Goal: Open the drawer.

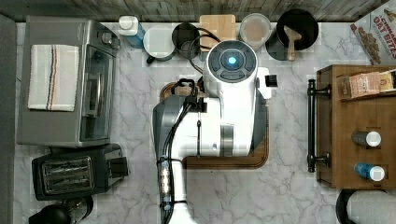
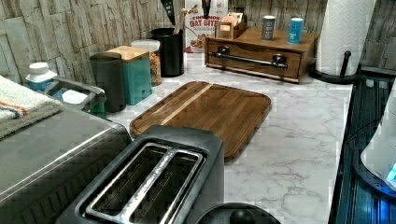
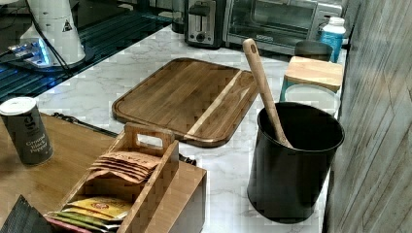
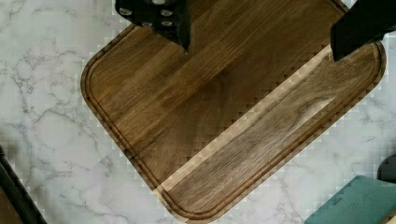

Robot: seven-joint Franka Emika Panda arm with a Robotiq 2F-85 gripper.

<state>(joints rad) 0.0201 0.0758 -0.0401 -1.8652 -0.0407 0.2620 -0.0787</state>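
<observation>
Black fingers (image 4: pixel 264 32) hang spread wide apart above the wooden cutting board (image 4: pixel 224 112), holding nothing, with bare wood between them. Marble worktop (image 4: pixel 51 107) surrounds the board. Well away from the fingers, at the top view's right, the drawer (image 1: pixel 327 126) sits shut in its wooden box, its long black bar handle (image 1: pixel 311 126) facing the board. Two spice jars (image 1: pixel 369 138) stand on the box.
</observation>
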